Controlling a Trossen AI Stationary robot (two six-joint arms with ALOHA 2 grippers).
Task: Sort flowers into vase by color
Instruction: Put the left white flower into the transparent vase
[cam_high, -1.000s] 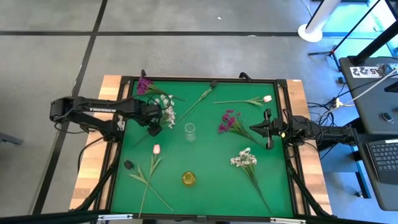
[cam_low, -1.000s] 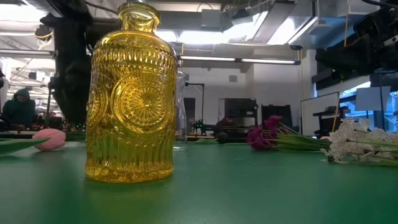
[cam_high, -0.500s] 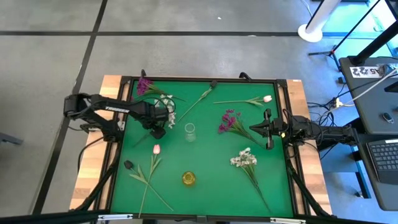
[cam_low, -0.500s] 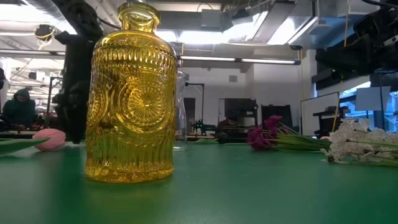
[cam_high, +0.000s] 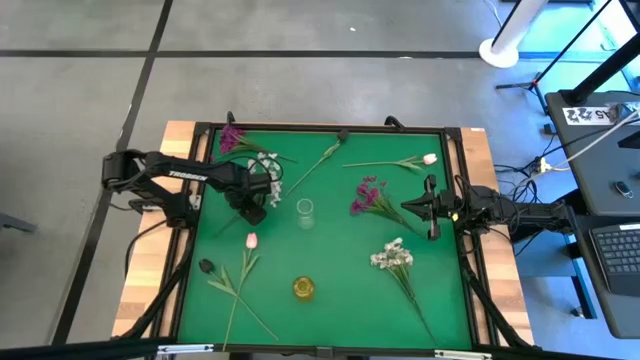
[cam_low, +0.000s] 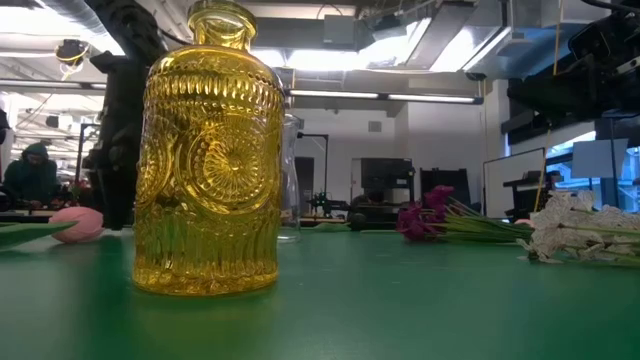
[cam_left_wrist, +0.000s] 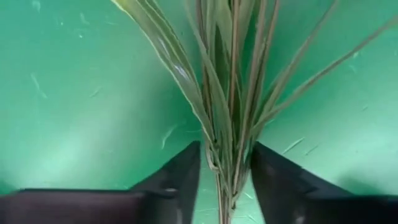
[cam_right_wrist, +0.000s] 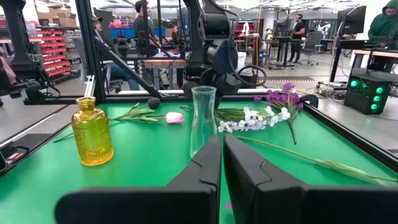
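Since a second ago, we see the left gripper (cam_high: 252, 203) has lowered onto the white flowers (cam_high: 270, 178), its fingers (cam_left_wrist: 177, 177) closed narrowly on their stems; blossoms point far-right, partly hidden. Right gripper (cam_high: 420, 206) waits, fingers nearly together.

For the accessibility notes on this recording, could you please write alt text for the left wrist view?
The left gripper has its two dark fingers set close on either side of a bundle of thin green stems, just above the green table mat. The stems fan out away from the fingers, and no blossoms show in this view.
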